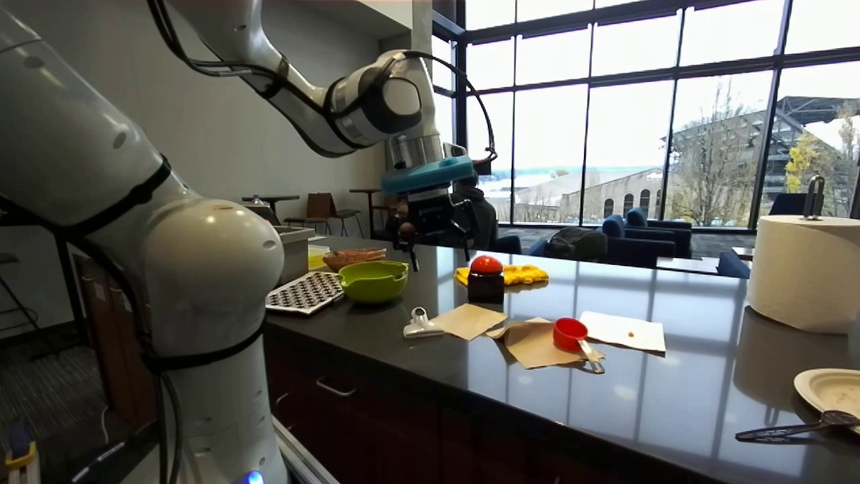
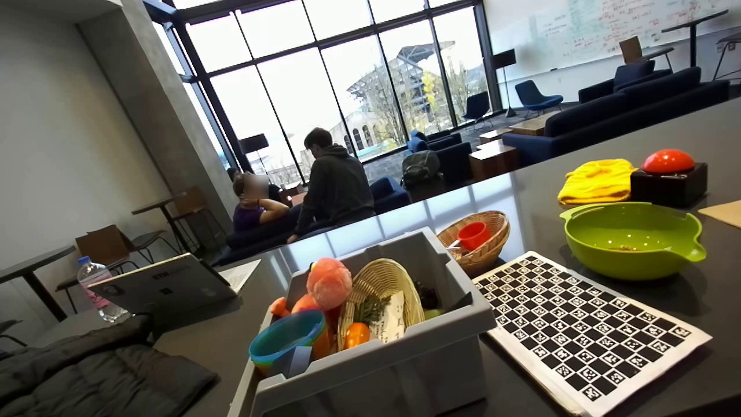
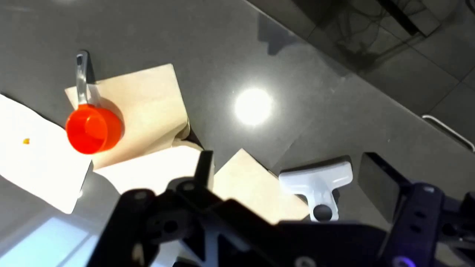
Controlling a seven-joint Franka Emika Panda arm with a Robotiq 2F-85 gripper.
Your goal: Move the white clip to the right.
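The white clip point(image 1: 421, 325) lies on the dark counter near its front edge in an exterior view, beside a tan paper sheet. In the wrist view the white clip point(image 3: 315, 181) lies below my gripper, its wide jaw edge toward the top of the picture and its left end beside or over the tan sheet. My gripper point(image 1: 441, 261) is open and empty, raised well above the counter. In the wrist view its two fingers point(image 3: 291, 165) stand wide apart, with the clip seen between them, closer to the right finger. Clip and gripper are out of view in an exterior view.
Tan sheets point(image 1: 471, 321), a red measuring cup point(image 1: 570, 334) and a white paper point(image 1: 625, 331) lie beside the clip. A green bowl point(image 1: 374, 281), red button box point(image 1: 486, 286), yellow cloth point(image 1: 524, 275) and paper towel roll point(image 1: 799, 275) stand around. A grey bin point(image 2: 376, 370) holds toys.
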